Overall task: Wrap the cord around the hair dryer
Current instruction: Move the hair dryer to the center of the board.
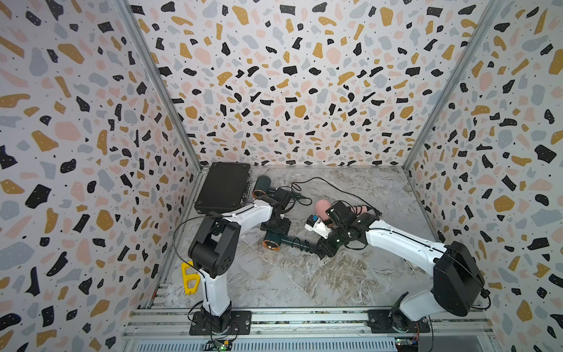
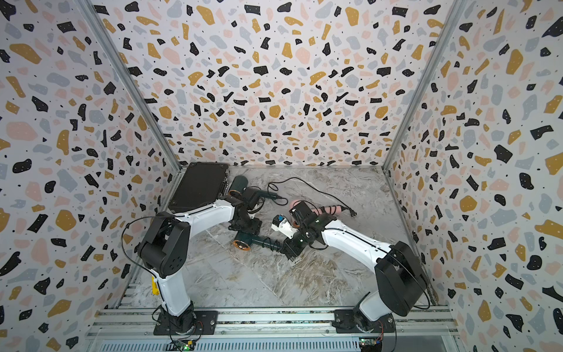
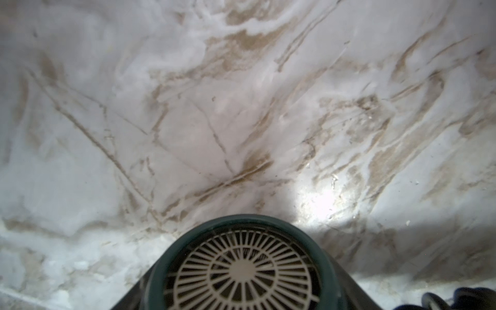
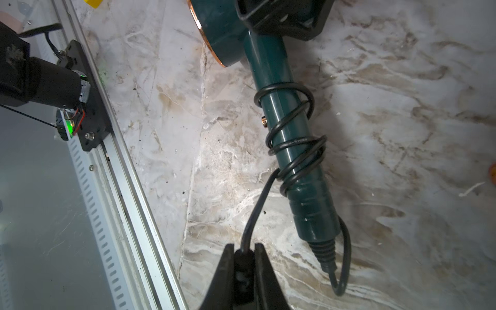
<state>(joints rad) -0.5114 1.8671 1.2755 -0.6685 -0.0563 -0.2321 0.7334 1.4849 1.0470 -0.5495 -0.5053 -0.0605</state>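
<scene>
1. The cord (image 4: 257,209) is pinched between the narrowly closed right fingers (image 4: 222,276).
2. Just beyond them, several loops are wound around the handle of the hair dryer (image 4: 271,67).
3. Farther out, its head is clamped by the left fingers (image 4: 295,26) over the desk (image 4: 402,134).
</scene>
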